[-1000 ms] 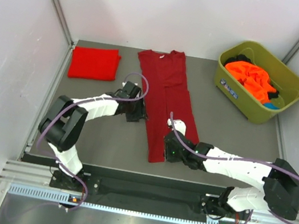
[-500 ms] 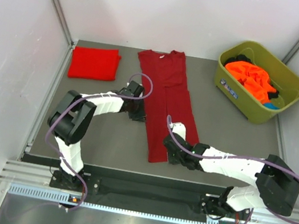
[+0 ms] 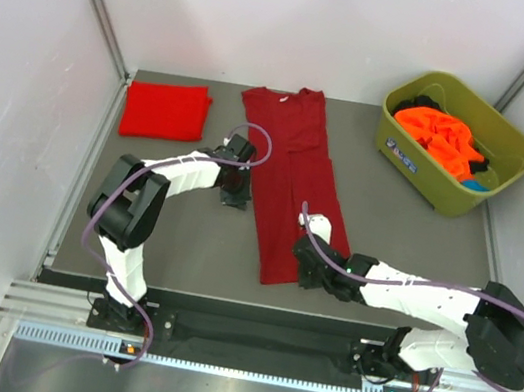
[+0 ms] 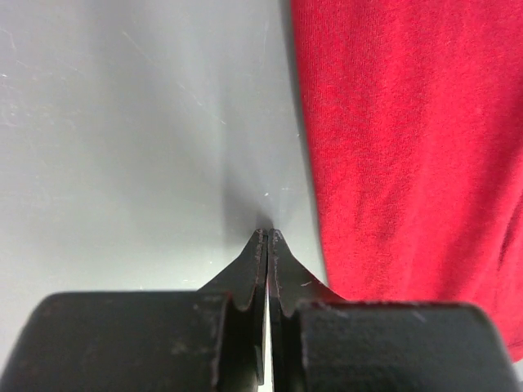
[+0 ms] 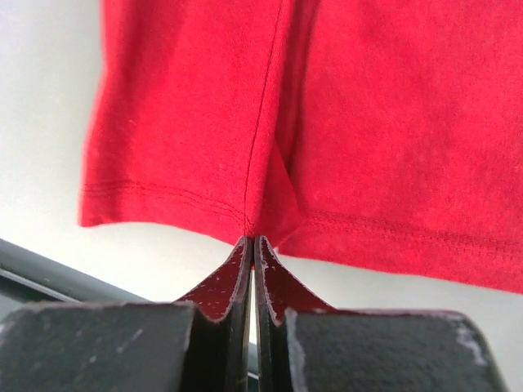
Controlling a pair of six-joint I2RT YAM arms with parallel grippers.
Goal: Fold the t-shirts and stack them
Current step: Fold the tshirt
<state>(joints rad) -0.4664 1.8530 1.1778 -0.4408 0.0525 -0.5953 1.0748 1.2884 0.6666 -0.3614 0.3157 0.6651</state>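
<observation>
Left claw (image 4: 268,233) is pressed together with its tips down on the bare counter (image 3: 183,243), just beside the left edge of the dark crimson t-shirt (image 3: 292,171) and, as far as the left wrist view shows, with no cloth between them. Right claw (image 5: 252,239) is likewise pressed together, its tips meeting the bottom hem where a lengthwise crease ends; whether fabric is caught there cannot be told. That shirt lies as a long narrow strip down the centre of the top view, collar toward the top, so the step in hand looks like the crosswise fold. To do it well, each grip should take every layer before lifting, and the left one probably needs to reopen and shift onto the cloth. Raise the 2 holds together, keeping the hem square. At upper right the olive tub (image 3: 427,182) holds orange t-shirts (image 3: 440,134); at upper left the folded red t-shirt (image 3: 163,110) would serve as the stack base. The white neck label (image 3: 281,98) marks the collar to aim for.
</observation>
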